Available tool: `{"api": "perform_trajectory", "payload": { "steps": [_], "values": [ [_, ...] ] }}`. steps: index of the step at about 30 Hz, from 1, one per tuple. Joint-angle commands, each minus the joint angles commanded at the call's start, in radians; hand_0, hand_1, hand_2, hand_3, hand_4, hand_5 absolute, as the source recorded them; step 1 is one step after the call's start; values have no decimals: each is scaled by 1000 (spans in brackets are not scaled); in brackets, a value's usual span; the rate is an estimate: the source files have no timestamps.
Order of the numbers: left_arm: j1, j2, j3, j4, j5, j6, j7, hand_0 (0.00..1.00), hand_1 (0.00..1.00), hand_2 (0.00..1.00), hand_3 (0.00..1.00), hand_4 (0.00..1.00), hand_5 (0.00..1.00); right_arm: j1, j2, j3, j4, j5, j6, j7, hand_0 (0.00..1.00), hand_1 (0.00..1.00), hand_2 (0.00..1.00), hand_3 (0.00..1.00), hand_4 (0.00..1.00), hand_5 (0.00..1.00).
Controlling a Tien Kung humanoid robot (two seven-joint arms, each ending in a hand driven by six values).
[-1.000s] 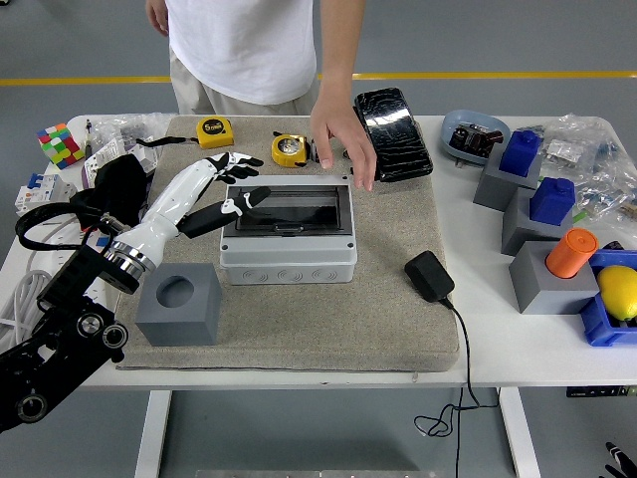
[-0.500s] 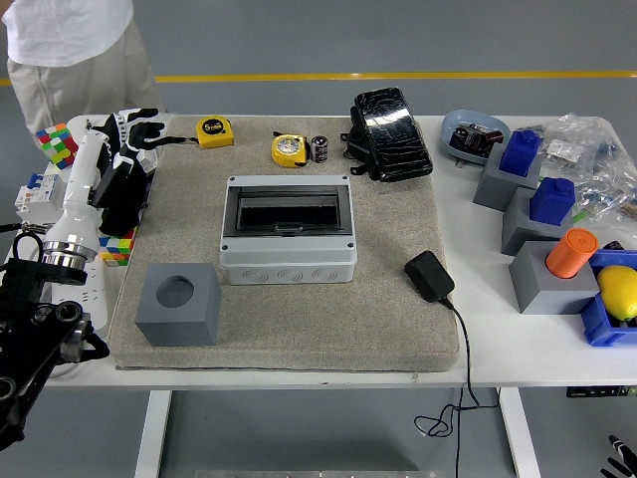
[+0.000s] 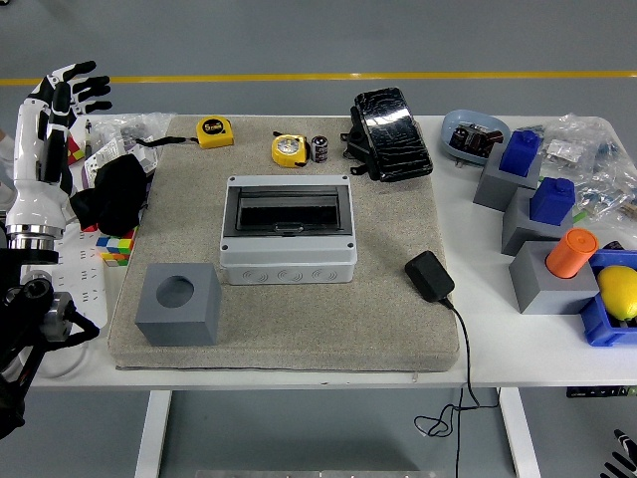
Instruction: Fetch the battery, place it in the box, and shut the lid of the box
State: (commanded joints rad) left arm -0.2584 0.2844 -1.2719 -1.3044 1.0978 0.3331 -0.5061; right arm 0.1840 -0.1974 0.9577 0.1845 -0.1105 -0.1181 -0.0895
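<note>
The small black cylindrical battery stands near the worktop's far edge, beside a yellow tape measure. The grey plastic box sits mid-worktop. The left hand hovers off the left edge, fingers spread, empty.

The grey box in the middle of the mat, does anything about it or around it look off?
Nothing looks damaged. The grey box sits square, its lid seemingly shut, while the battery stands outside by the yellow tape measure. The left hand is raised, open, far off.
</note>
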Motion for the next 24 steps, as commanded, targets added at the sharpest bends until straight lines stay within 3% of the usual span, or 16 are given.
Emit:
{"api": "perform_trajectory", "payload": {
  "steps": [5, 8, 13, 24],
  "values": [
    [-38, 10, 3, 13, 5, -6, 9, 552, 685, 649, 699, 998, 998, 40, 1, -30, 3, 17, 8, -8, 625, 643, 642, 547, 920, 478],
    [-22, 19, 13, 4, 23, -16, 16, 551, 684, 650, 700, 998, 998, 22, -12, -21, 5, 7, 0, -17, 626, 643, 642, 546, 920, 480],
    [9, 10, -1, -1, 15, -27, 29, 549, 685, 650, 700, 998, 998, 3, -18, 12, 6, -11, -6, -23, 625, 645, 642, 547, 920, 480],
    [47, 28, 30, 0, 36, -69, 93, 547, 675, 649, 700, 998, 998, -41, 21, 54, 5, -38, -11, -7, 624, 644, 642, 548, 919, 482]
  ]
}}
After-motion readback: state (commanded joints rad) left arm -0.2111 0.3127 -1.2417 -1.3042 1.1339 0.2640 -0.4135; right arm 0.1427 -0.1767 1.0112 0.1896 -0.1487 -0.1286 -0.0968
